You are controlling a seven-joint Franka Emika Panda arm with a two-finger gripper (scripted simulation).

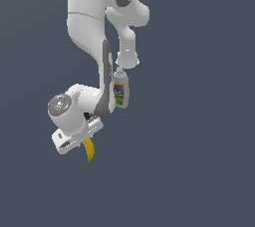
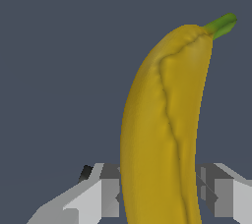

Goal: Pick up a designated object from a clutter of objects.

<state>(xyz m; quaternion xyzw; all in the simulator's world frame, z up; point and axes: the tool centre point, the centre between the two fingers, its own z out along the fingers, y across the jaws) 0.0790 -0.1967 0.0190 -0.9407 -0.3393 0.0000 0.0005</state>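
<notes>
The jaws sit tight on either side of the banana (image 2: pixel 162 129), gripping its lower part, one finger (image 2: pixel 101 196) pressed to each flank. In the exterior view the banana (image 1: pixel 89 150) hangs below the gripper (image 1: pixel 82 139), green stem tip pointing down. Just beyond the arm's forearm, a white bottle (image 1: pixel 120 89) with a colourful label stands upright.

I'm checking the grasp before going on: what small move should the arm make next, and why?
Probably a short, slow lift straight up. In the wrist view the fingers sit on either side of the banana, seemingly closed on it, and the exterior view shows the banana hanging below the gripper, near the white bottle.
</notes>
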